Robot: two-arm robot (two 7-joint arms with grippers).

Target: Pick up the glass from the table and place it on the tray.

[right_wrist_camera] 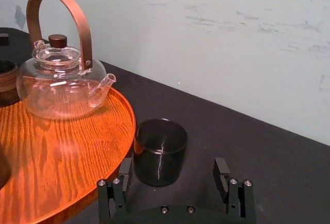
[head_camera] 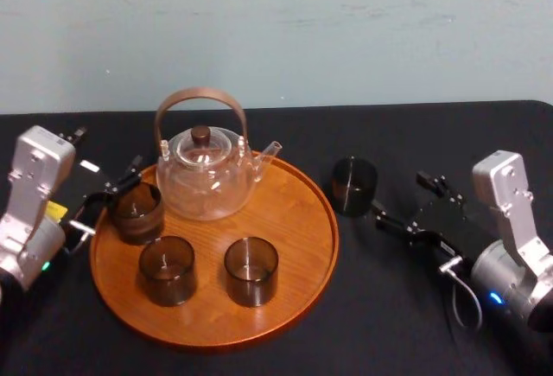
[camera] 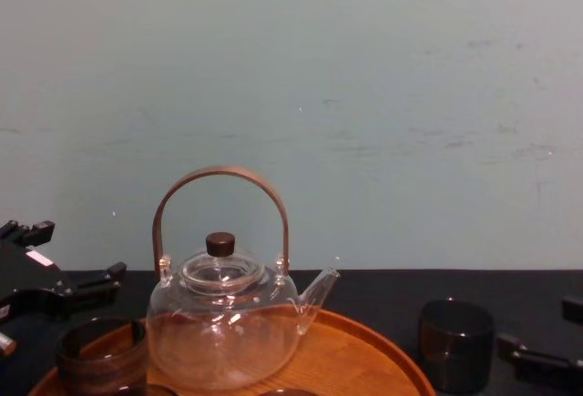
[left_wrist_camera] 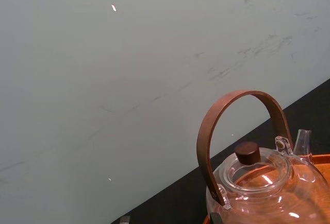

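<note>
The glass [head_camera: 354, 186] stands upright on the black table [head_camera: 415, 134], off the tray [head_camera: 294, 220] and just beside its right rim. The right gripper [head_camera: 399, 196] sits farther right of the tray, its fingers spread wide with the glass just ahead of them, not touching. The left gripper [head_camera: 108, 199] is at the tray's left rim, fingers parted, beside a second glass [head_camera: 136, 212] standing on the tray. The teapot [head_camera: 207, 177] occupies the tray's far side.
</note>
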